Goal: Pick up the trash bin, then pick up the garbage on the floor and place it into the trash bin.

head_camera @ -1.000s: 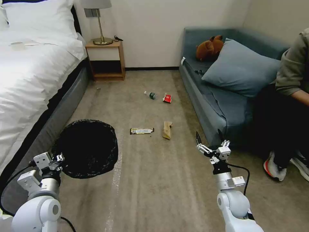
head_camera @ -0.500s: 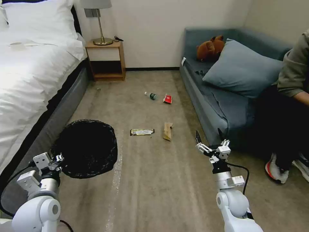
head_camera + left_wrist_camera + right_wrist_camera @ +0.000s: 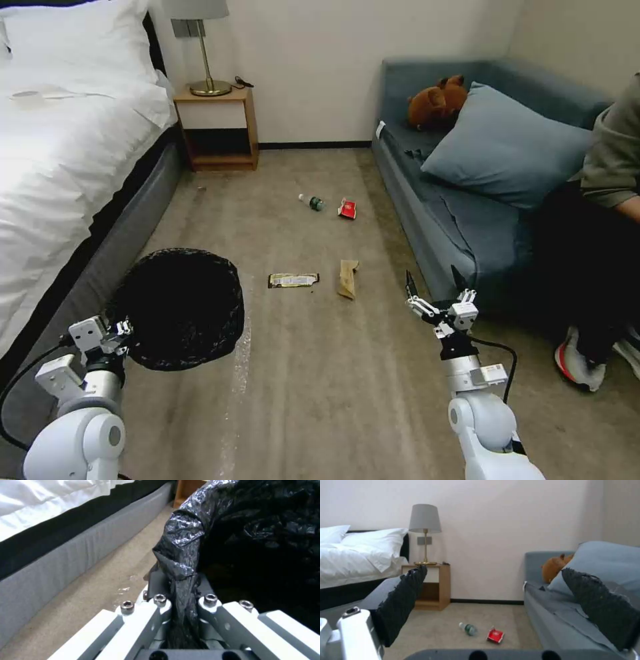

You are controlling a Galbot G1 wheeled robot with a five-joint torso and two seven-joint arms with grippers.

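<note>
The trash bin (image 3: 180,307), lined with a crinkled black bag, hangs low at my front left. My left gripper (image 3: 123,328) is shut on its rim, and the left wrist view shows the fingers (image 3: 160,605) pinching the bag's folded edge (image 3: 181,562). My right gripper (image 3: 432,283) is held open above the floor (image 3: 320,387), near the sofa's corner, with nothing between its fingers (image 3: 403,600). Garbage lies ahead on the carpet. A yellow-and-black wrapper (image 3: 293,280) and a tan paper piece (image 3: 347,278) are nearest. Farther on are a small bottle (image 3: 311,201) (image 3: 468,628) and a red packet (image 3: 347,209) (image 3: 495,635).
A white bed (image 3: 60,153) runs along the left. A wooden nightstand (image 3: 217,127) with a lamp stands at the far wall. A blue sofa (image 3: 453,220) with a pillow and a brown plush toy (image 3: 437,100) lines the right, where a person sits with a shoe (image 3: 580,365) on the carpet.
The whole view has shifted a little, so the camera has moved and the litter sits slightly lower in the picture. Both arms keep their pose. The person's foot has shifted right.
</note>
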